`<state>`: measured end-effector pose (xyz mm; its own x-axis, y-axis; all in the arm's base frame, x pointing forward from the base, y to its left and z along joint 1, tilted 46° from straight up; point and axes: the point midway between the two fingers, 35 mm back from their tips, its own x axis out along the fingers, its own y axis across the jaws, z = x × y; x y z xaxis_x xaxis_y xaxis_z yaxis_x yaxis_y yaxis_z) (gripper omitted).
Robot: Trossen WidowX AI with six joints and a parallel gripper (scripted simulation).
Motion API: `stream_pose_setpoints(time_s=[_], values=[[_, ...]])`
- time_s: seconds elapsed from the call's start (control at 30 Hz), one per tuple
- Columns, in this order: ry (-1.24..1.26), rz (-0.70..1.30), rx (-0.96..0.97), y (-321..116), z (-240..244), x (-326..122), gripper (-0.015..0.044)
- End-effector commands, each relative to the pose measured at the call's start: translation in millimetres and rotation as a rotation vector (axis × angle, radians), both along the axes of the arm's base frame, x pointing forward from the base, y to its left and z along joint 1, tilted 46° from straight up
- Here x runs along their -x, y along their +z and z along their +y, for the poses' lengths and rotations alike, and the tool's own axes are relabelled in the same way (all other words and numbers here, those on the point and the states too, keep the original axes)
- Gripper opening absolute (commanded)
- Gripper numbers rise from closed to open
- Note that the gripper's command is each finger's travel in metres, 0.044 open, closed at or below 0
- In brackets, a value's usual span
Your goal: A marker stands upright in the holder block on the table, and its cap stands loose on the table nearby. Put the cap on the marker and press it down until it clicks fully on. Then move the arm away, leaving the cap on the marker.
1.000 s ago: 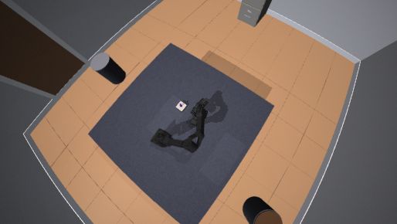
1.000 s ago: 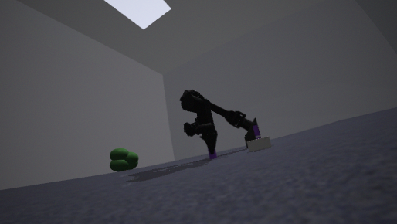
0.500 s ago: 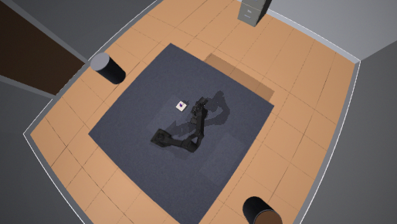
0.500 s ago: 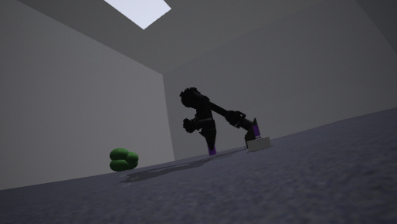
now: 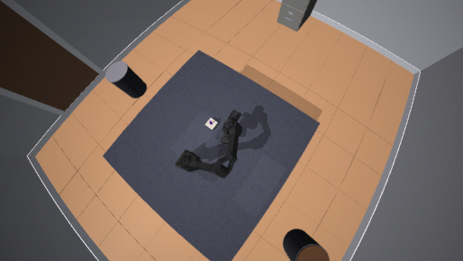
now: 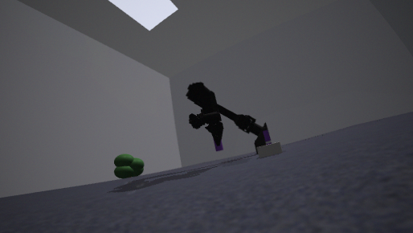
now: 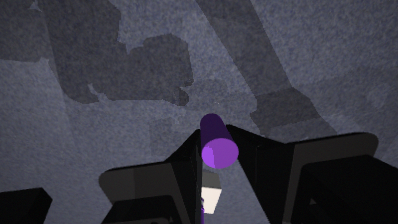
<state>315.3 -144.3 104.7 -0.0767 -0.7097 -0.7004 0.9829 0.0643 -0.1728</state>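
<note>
Already the black end effector pinches the small purple cylindrical plastic cap mid-barrel: light, stiff, likely slippery, needing a firm squeeze.

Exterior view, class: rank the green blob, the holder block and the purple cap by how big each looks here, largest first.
1. Green blob, clearly the largest.
2. Holder block.
3. Cap, held in the gripper and partly hidden by it.
The blob may be nearer the camera, so this ranks apparent size only.

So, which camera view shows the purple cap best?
The wrist view: the purple cap fills the centre, gripped between the fingers. The exterior view shows it small, lifted off the surface. In the top view, the arm hides it.
</note>
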Motion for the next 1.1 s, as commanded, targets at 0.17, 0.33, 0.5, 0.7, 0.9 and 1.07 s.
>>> stream_pose_setpoints(time_s=[0.17,0.33,0.5,0.7,0.9,1.07], values=[[-0.008,-0.006,0.001,-0.3,17.9,-4.9,0.0],[-0.006,-0.008,-0.009,-11.6,37.0,-11.8,0.0],[-0.001,-0.008,-0.014,-22.8,56.0,-17.4,0.0],[0.002,-0.008,-0.018,-36.1,79.2,-22.0,0.0],[0.0,-0.007,-0.019,-49.8,103.1,-24.0,0.0],[-0.003,-0.006,-0.016,-61.0,123.0,-23.9,0.0]])
